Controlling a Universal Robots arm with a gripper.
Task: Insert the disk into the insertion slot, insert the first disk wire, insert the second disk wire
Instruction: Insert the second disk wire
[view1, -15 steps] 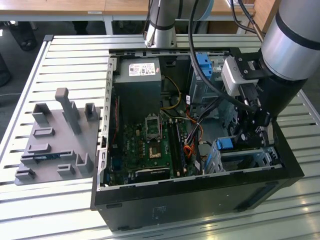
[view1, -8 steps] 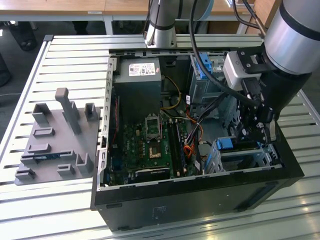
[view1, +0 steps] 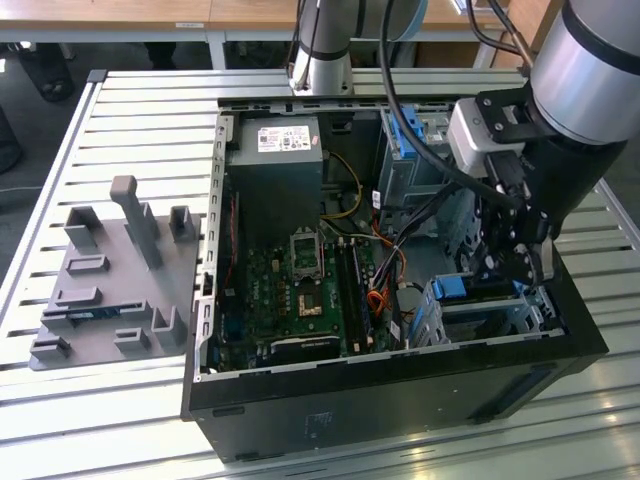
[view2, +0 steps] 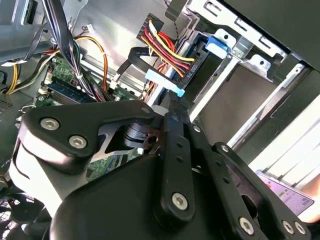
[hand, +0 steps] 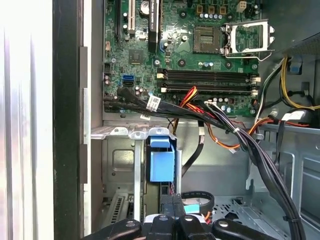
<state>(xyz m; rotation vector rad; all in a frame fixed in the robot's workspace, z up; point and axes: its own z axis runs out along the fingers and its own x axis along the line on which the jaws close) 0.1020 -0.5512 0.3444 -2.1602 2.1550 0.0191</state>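
While the disk (view1: 478, 290) appears to sit low in the insertion slot (view1: 500, 322), at the near corner of the case on the exterior view's right, only its blue carrier edge shows, so I cannot confirm it is fully seated. The gripper (view1: 520, 268) hangs right over that cage; it is clenched, with nothing in it. In the second wrist view its tip (view2: 172, 107) is just beside a pale blue connector (view2: 165, 82) and the red, yellow and black wire bundle (view2: 161, 42). A slightly skewed approach could bend a plug or snag the loose black cables (hand: 260, 155) nearby. A half-seated disk would leave its sockets misaligned.
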